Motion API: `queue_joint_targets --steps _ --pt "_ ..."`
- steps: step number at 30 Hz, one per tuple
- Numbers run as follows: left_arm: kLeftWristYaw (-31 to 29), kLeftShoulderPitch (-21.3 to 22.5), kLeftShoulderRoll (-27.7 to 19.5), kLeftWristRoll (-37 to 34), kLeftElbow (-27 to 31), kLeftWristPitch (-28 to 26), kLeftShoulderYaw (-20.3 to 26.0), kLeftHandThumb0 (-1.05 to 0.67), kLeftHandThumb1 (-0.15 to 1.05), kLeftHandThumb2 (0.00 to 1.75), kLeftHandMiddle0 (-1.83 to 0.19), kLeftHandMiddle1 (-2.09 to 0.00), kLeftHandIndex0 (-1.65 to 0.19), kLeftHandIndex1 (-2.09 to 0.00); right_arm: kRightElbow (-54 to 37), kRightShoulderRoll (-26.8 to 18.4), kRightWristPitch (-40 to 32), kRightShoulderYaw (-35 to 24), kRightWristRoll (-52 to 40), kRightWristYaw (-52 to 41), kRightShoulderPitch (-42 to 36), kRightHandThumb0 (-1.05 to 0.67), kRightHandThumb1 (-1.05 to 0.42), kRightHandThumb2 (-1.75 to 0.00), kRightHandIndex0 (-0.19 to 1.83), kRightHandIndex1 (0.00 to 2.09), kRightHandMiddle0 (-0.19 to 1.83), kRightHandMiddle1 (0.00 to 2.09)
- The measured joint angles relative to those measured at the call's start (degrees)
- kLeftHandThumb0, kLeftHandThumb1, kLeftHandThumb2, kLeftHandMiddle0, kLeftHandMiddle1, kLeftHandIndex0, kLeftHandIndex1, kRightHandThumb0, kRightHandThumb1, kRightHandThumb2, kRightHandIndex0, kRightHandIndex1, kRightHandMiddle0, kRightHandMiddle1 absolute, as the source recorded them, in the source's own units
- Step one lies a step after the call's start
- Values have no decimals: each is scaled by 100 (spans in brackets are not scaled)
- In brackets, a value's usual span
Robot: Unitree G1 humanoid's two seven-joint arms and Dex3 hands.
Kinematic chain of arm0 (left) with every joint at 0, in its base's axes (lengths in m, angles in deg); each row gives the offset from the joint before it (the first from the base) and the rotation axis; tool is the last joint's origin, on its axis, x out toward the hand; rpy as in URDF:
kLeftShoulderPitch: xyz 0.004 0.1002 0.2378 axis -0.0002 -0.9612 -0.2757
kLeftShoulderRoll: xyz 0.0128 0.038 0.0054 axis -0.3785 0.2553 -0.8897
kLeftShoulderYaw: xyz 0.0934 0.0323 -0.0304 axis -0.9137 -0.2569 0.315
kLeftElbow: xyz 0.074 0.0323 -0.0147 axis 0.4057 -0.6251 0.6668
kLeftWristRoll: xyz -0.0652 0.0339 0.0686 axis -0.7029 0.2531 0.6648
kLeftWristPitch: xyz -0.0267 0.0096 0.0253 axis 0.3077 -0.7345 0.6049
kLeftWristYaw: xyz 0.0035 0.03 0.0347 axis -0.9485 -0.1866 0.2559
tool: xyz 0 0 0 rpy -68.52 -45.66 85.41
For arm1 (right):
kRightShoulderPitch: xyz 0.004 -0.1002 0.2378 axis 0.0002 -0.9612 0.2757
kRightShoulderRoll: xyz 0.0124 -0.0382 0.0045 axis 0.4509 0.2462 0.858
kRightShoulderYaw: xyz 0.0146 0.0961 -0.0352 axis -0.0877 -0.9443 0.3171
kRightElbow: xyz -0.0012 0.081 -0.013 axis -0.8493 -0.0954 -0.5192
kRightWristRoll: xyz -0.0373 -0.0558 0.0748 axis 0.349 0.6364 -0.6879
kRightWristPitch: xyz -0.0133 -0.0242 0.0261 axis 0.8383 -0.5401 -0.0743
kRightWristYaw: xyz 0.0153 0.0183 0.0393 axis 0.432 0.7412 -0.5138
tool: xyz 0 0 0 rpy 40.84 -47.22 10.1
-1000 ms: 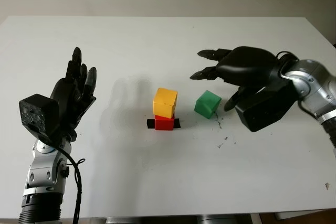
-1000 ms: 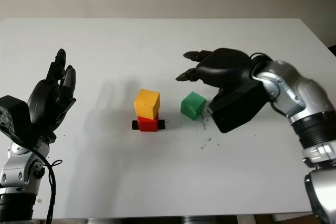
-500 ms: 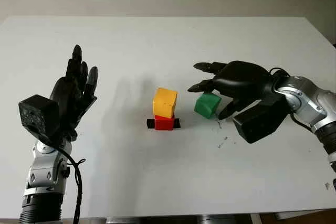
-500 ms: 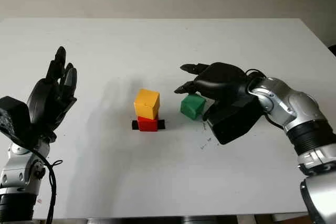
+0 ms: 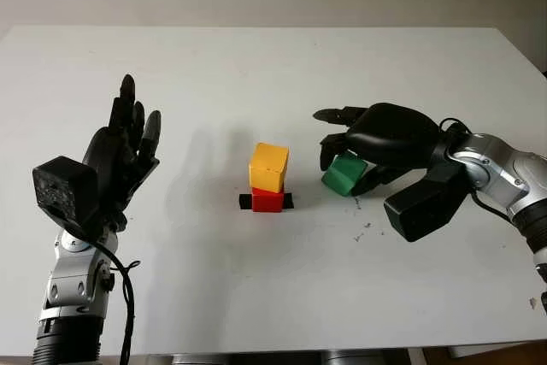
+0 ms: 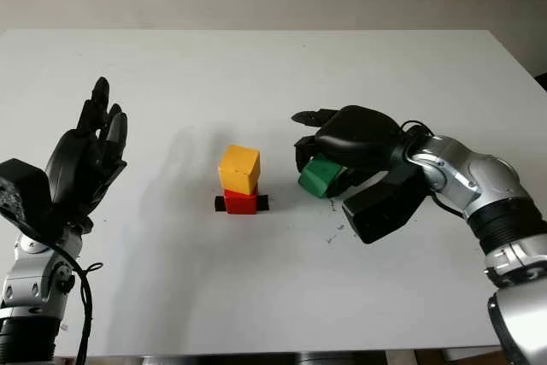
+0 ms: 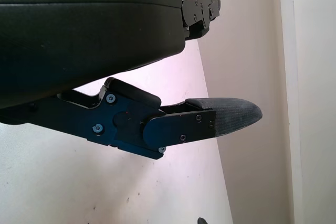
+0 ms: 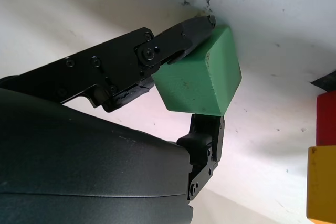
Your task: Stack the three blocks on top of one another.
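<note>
Right hand (image 5: 363, 147) clamps the green block (image 5: 344, 175) between fingers, palm down, block tilted but still on the table (image 5: 256, 297), likely about to lift it to top the stack. Yellow block (image 5: 268, 166) sits on red block (image 5: 267, 200), just beside. Left hand (image 5: 120, 156) open, raised upright, idle at left.

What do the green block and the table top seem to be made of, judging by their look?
Green block, held in the right hand: probably painted wood; matte, faintly speckled faces, slightly softened edges. Foam or plastic cannot be ruled out.
Table: smooth white matte sheet, perhaps laminate or painted board; it carries dark scuff marks.
</note>
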Motion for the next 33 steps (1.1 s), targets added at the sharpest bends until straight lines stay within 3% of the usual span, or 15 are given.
queue_joint_targets --steps 15,20,27,33 --pt "56 0 42 77 -1 75 -57 -69 105 53 18 -5 18 -4 182 -89 112 -66 267 275 415 -40 -92 -5 27 6 50 120" --pt "77 0 117 103 -2 90 -58 -70 105 53 19 -5 19 -4 -168 49 -337 -694 -1242 -451 387 -31 -89 -6 30 6 56 107" --pt "98 0 141 109 -2 98 -58 -70 105 52 18 -6 17 -5 -1299 453 -1695 -1524 -3189 -1552 198 -33 -91 -6 26 4 44 131" --pt "160 -2 197 169 -2 106 -63 -70 105 53 17 -6 17 -5 -2240 669 -3002 -1987 -4025 -2068 157 -40 -93 -6 24 4 39 139"
